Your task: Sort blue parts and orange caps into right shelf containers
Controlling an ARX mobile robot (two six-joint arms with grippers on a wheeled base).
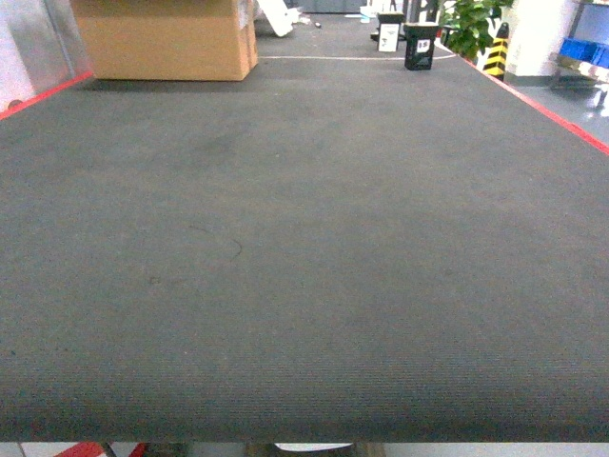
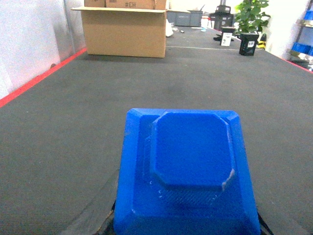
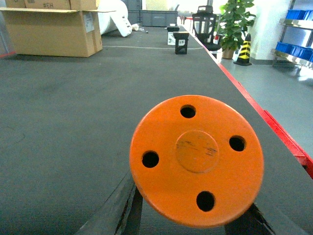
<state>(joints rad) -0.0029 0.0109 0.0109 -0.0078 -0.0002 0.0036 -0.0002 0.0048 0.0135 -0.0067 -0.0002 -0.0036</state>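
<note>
Two pieces are carried: blue part [image 2: 188, 171] fills the left wrist frame's lower centre, orange cap [image 3: 196, 159] the right's. Hands unseen, both grips holding. Blue containers [image 3: 293, 49] at upper right should be approached level.

a cardboard box [image 1: 166, 38] sits far back on the dark mat [image 1: 304, 267] (potted plant [image 1: 473, 24] beyond).

A broad dark grey tabletop [image 1: 304, 267] with a fine ribbed mat runs away from me, edged in red tape [image 1: 552, 112] along both sides. At its far left sits a big cardboard box [image 1: 166, 38]; toward the far right stand a couple of small black boxes [image 1: 420, 48]. Beyond them is a leafy potted plant [image 1: 473, 24] and a yellow-and-black striped cone [image 1: 496, 52]. A metal shelf rack [image 3: 298, 34] lines the right wall above a pale grey floor [image 3: 274, 93]. The light is even and bright.
</note>
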